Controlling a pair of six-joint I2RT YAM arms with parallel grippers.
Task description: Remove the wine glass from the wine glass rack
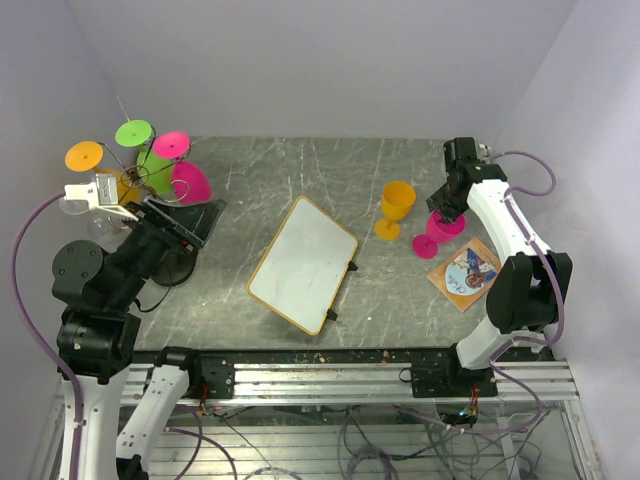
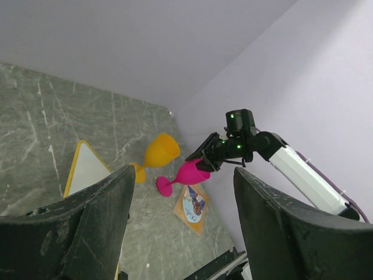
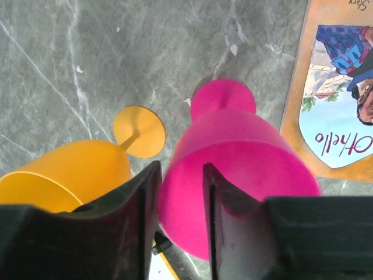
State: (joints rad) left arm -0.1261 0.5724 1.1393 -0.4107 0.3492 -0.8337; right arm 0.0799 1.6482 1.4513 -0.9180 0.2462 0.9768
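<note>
R gripper [image 3: 182, 175]: my jaws are opening around the rim of the pink wine glass [image 3: 233, 157], one finger inside the bowl, one outside. The glass is tilted at approx 3 o'clock on the table [image 1: 300, 170], well apart from the wine glass rack [image 1: 178, 270] at 10 o'clock. Can't tell if its foot touches down. The orange goblet [image 1: 397, 205] is just beside it at its 9, the Othello booklet [image 1: 465, 272] at its 5. L gripper [image 2: 183, 172]: jaws spread wide, nothing btwn them, up by the rack. An orange glass [image 1: 84, 155], green glass [image 1: 133, 132] & second pink glass [image 1: 190, 182] hang there foot-up. The whiteboard [image 1: 303, 263] lies mid-table.
</note>
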